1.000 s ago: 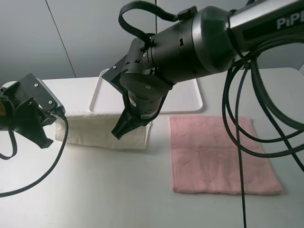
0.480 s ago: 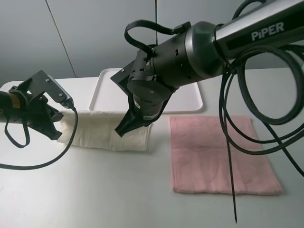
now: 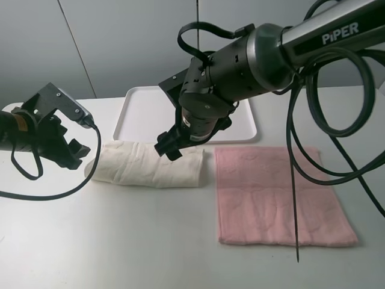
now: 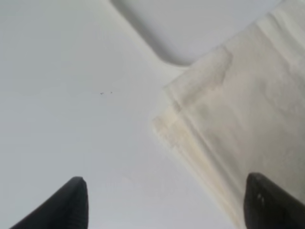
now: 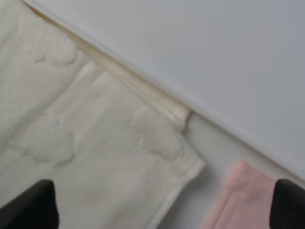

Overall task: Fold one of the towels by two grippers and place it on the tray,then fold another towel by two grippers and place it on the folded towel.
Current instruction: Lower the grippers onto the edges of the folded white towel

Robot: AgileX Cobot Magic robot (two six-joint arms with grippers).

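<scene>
The cream towel lies folded in a long strip on the table, just in front of the white tray. My left gripper is open beside the strip's left end, fingertips spread with nothing between them; its wrist view shows the towel's folded corner. My right gripper hovers open over the strip's right part, also holding nothing. In the right wrist view the cream towel lies against the tray rim. The pink towel lies flat to the right, a corner also visible as pink towel.
The tray's rounded corner lies close to the cream towel's left end. Black cables from the right arm hang over the pink towel. A narrow gap of table separates the two towels.
Both grippers have opened and let go of the cream towel, which now lies further right on the table. The right gripper has lowered and shifted right; the left has backed off slightly.
</scene>
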